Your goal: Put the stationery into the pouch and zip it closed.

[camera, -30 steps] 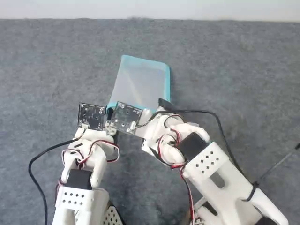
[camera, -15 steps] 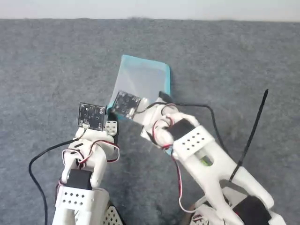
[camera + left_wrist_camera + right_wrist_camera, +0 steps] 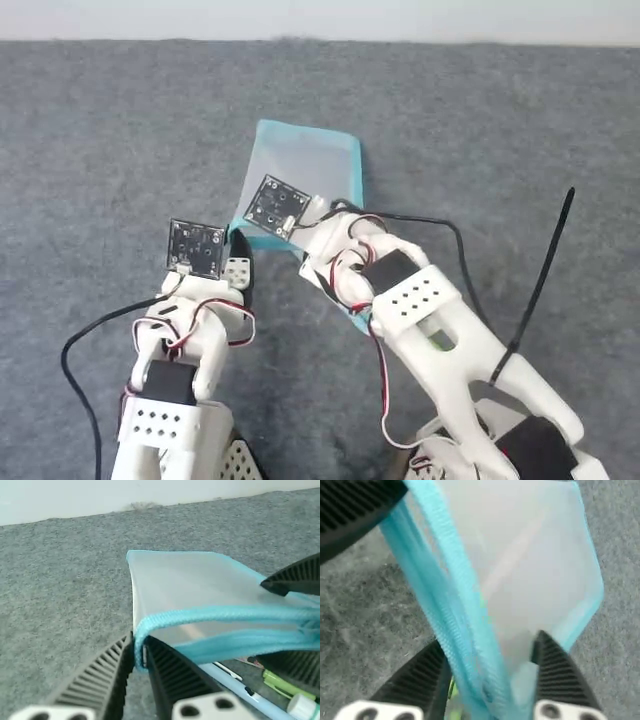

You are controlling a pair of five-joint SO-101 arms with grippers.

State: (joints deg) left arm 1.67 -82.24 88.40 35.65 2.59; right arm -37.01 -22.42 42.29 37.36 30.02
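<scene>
The grey carpeted table [image 3: 520, 120] spreads under 2 white arms that meet over its middle: the larger-looking right arm [image 3: 440, 330] comes in at a slant from the near right corner, and the left arm [image 3: 185, 350] stands beside it. Between their ends lies the pouch [image 3: 305, 175], translucent with teal trim. Its far end is flat on the table and its zip edge is raised toward the arms. The left gripper [image 3: 139, 650] has its jaws almost together, pinching the end of the teal zip edge. The right gripper [image 3: 490, 652] has its jaws about half open and closing, straddling the same edge farther along without clamping it. Below that edge show a light blue pen [image 3: 235, 677] and a green marker [image 3: 277, 684]; whether they are inside the pouch cannot be told.
</scene>
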